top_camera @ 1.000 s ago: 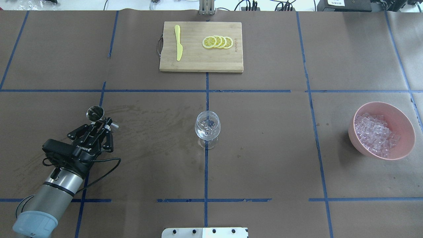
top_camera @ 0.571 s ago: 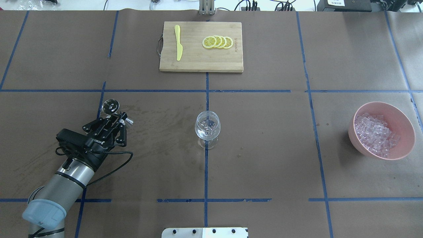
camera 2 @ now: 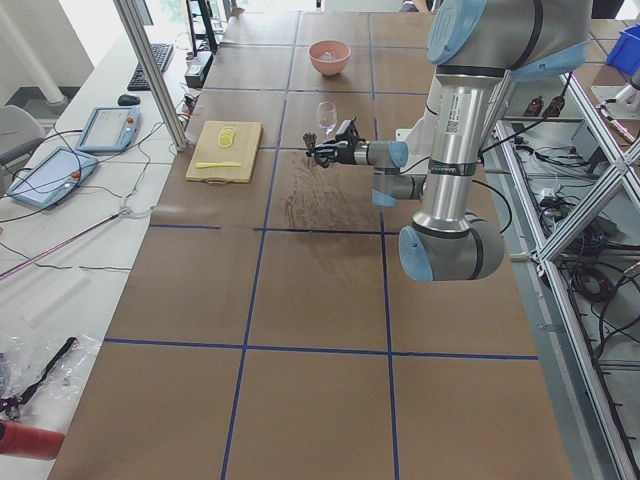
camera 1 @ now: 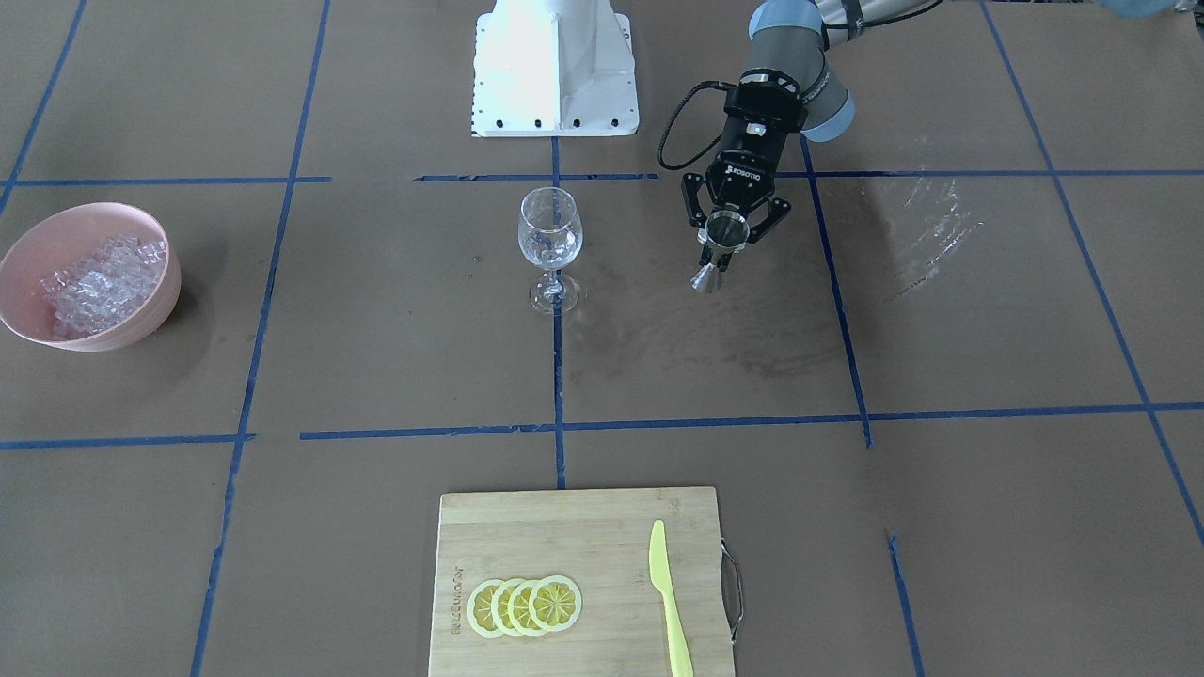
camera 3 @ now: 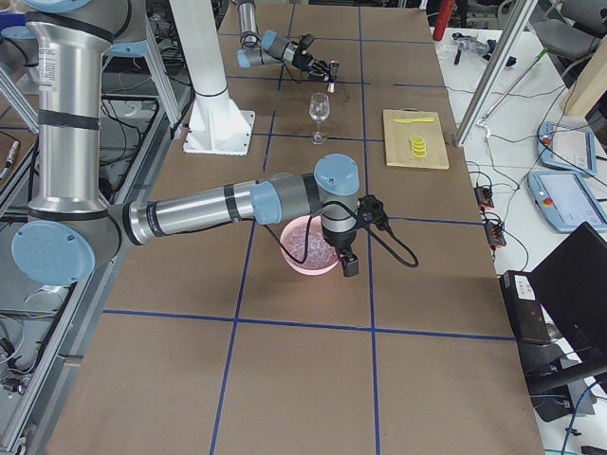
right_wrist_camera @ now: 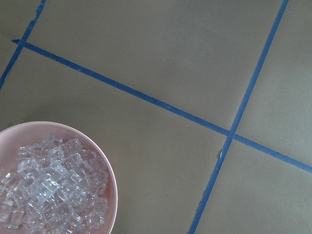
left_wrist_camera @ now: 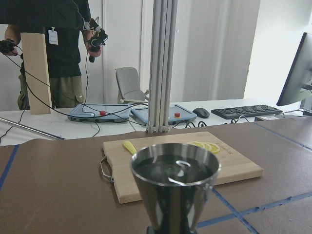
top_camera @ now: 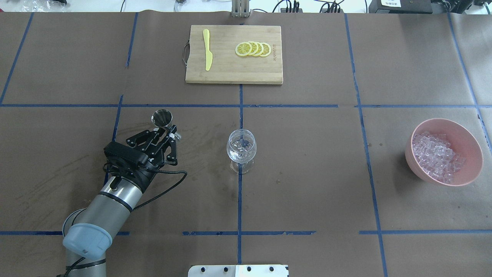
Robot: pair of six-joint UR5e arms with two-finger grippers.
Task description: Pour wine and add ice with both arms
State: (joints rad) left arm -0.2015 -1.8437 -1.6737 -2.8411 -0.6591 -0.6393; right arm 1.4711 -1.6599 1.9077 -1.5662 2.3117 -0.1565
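**A:** Which step of the task is shown?

**B:** The pour, judged to be at the carry that comes before the tip. The left gripper (top_camera: pixel 169 131) is clamped on the waist of a steel jigger (top_camera: pixel 162 117). The jigger is upright, with dark liquid close below its rim in the left wrist view. It hangs above the table on the robot's left of the wine glass (top_camera: pixel 241 148), apart from it.

**A:** And the glass?

**B:** It stands upright at the table's centre, on a line of blue tape. Something clear glints in its bowl, too small to tell what.

**A:** Where is the ice?

**B:** The ice (top_camera: pixel 436 156) is heaped in a pink bowl (top_camera: pixel 474 154), well apart from the glass on the robot's right. The right gripper (camera 3: pixel 349 265) shows only in the right side view, over or just beside that bowl. Its fingers are wide apart.

**A:** What does the next move call for?

**B:** As a judgement, the jigger must be kept level until its lip stands over the glass's mouth, then rolled slowly at the wrist. The mouth is narrow and the jigger nearly full, so an early tilt would spill onto the paper. The stemmed glass is top-heavy, and a knock on its rim could topple it.
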